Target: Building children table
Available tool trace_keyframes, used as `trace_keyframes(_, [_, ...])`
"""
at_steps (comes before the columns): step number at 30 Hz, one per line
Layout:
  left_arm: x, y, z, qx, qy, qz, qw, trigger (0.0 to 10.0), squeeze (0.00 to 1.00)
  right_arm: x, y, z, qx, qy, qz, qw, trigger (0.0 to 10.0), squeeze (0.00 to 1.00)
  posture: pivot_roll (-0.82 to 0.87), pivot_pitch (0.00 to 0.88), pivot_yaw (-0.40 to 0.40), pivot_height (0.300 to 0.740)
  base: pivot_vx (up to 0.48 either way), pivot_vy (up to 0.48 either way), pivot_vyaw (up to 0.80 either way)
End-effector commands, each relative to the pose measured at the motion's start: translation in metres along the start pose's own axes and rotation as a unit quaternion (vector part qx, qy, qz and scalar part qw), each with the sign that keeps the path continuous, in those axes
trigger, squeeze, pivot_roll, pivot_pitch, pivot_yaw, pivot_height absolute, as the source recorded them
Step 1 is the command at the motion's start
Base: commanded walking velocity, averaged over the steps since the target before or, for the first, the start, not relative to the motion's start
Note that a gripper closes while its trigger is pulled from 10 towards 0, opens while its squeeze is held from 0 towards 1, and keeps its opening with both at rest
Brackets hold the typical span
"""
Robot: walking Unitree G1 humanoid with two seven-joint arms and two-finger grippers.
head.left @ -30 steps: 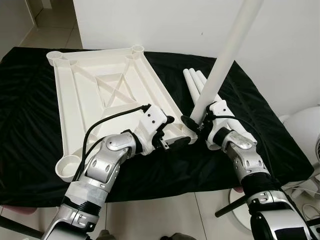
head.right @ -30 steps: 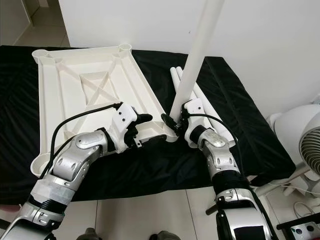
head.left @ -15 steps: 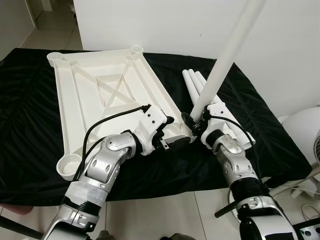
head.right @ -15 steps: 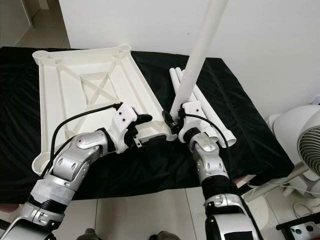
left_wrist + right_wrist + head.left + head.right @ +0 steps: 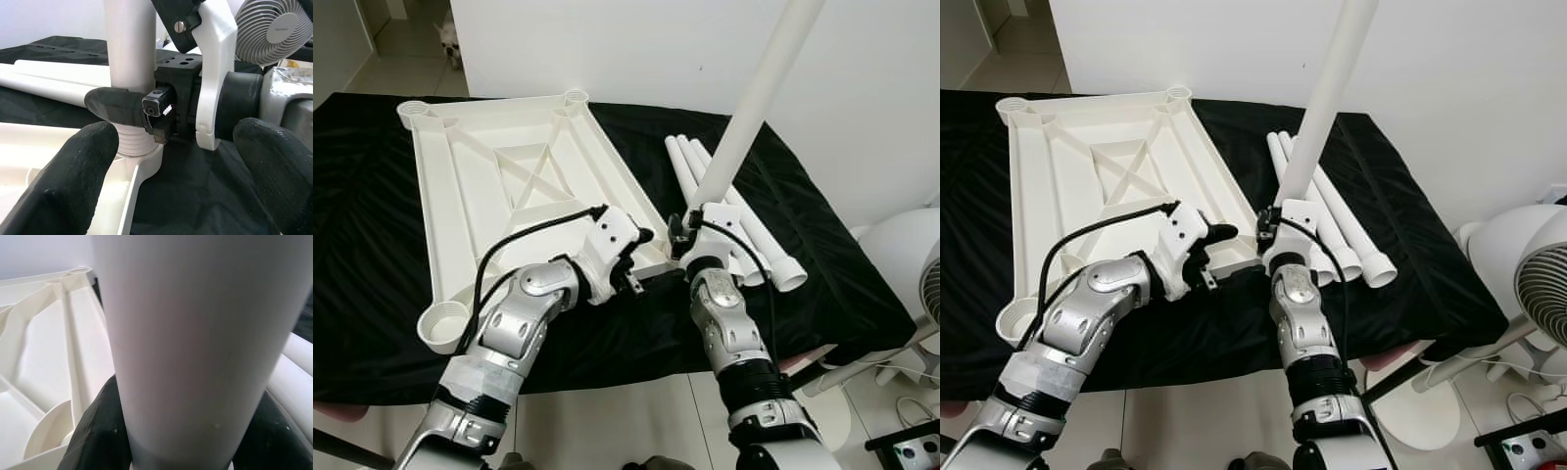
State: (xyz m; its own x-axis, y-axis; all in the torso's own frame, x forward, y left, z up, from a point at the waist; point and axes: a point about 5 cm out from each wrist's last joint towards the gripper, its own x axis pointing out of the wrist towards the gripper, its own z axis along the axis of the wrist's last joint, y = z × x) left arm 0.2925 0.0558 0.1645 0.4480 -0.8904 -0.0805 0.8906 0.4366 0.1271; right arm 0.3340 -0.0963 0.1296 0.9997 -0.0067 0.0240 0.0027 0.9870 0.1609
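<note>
right gripper, clamped on the table leg, holds it upright in the tabletop corner socket; left gripper spread wide at centre frame.

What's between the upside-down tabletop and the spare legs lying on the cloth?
The upright leg held by the right gripper, standing in the tabletop corner socket, seen in the eye views.

Spare legs lie right of tabletop.

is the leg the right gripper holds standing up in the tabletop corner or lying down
Standing up, leaning slightly: the leg rises from the tabletop corner socket, with the right gripper clamped round its base.
</note>
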Motion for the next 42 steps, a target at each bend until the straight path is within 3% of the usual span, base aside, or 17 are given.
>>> trace_keyframes(1, [0.001, 0.0, -0.001, 0.001, 0.003, 0.017, 1.0, 10.0, 0.0, -0.003, 0.0, -0.007, 0.028, 0.017, -0.01, 0.999, 10.0, 0.0, 0.06, 0.0, -0.113, 0.74, 0.0, 0.0, 0.0])
trace_keyframes(5, [0.001, 0.001, -0.002, 0.001, 0.002, 0.017, 1.0, 10.0, 0.0, -0.004, 0.002, -0.004, 0.028, 0.004, 0.01, 1.0, 10.0, 0.0, 0.06, 0.0, -0.115, 0.74, 0.0, 0.0, 0.0])
trace_keyframes(6, [0.0, 0.001, -0.001, 0.002, 0.002, 0.018, 1.0, 10.0, 0.0, -0.005, 0.001, -0.002, 0.026, -0.001, 0.01, 1.0, 10.0, 1.0, 0.06, 0.0, -0.114, 0.74, 0.0, 0.0, 0.0])
trace_keyframes(17, [-0.003, 0.005, -0.002, 0.008, 0.005, 0.022, 1.0, 10.0, 0.0, -0.008, -0.019, 0.01, 0.013, -0.031, 0.025, 0.999, 10.0, 1.0, 0.06, 0.0, -0.116, 0.74, 0.0, 0.0, 0.0])
trace_keyframes(18, [-0.004, 0.006, -0.002, 0.008, 0.006, 0.022, 1.0, 10.0, 0.0, -0.01, -0.025, 0.01, 0.007, -0.032, 0.039, 0.999, 10.0, 0.89, 0.06, 0.0, -0.115, 0.74, 0.0, 0.0, 0.0])
trace_keyframes(19, [-0.004, 0.006, -0.002, 0.009, 0.006, 0.022, 1.0, 10.0, 0.0, -0.012, -0.032, 0.011, -0.005, -0.037, 0.061, 0.997, 10.0, 0.0, 0.06, 0.0, -0.114, 0.74, 0.0, 0.0, 0.0])
trace_keyframes(25, [-0.004, 0.007, -0.001, 0.013, 0.005, 0.02, 1.0, 10.0, 0.0, -0.015, -0.048, 0.01, -0.065, -0.032, 0.154, 0.985, 10.0, 0.0, 0.05, 0.0, -0.096, 0.74, 0.0, 0.0, 0.0])
trace_keyframes(27, [-0.004, 0.007, -0.001, 0.013, 0.005, 0.02, 1.0, 10.0, 0.0, -0.015, -0.048, 0.01, -0.065, -0.032, 0.154, 0.985, 10.0, 0.0, 0.05, 0.0, -0.096, 0.74, 0.0, 0.0, 0.0])
trace_keyframes(29, [-0.003, 0.008, -0.001, 0.015, 0.006, 0.018, 1.0, 10.0, 0.0, -0.014, -0.051, 0.008, -0.082, -0.022, 0.201, 0.976, 10.0, 0.0, 0.05, 0.0, -0.084, 0.74, 0.0, 0.0, 0.0])
trace_keyframes(36, [-0.002, 0.006, 0.0, 0.017, 0.007, 0.003, 1.0, 10.0, 0.0, -0.006, -0.049, 0.009, -0.1, -0.006, 0.268, 0.958, 10.0, 0.0, 0.05, 0.0, -0.078, 0.74, 0.0, 0.0, 0.0])
trace_keyframes(37, [-0.003, 0.005, 0.0, 0.019, 0.008, -0.001, 1.0, 10.0, 0.0, -0.005, -0.049, 0.008, -0.106, 0.0, 0.272, 0.956, 4.3, 0.0, 0.06, 0.0, -0.076, 0.74, 0.0, 0.0, 0.0])
trace_keyframes(38, [-0.003, 0.004, -0.001, 0.02, 0.008, -0.005, 1.0, 10.0, 0.0, -0.003, -0.05, 0.006, -0.107, 0.006, 0.277, 0.955, 0.0, 0.0, 0.06, 0.0, -0.077, 0.74, 0.0, 0.0, 0.0])
trace_keyframes(42, [-0.004, 0.002, -0.001, 0.021, 0.009, -0.01, 1.0, 10.0, 0.0, -0.002, -0.051, 0.004, -0.106, 0.015, 0.284, 0.953, 0.0, 0.0, 0.06, 0.0, -0.077, 0.74, 0.0, 0.0, 0.0])
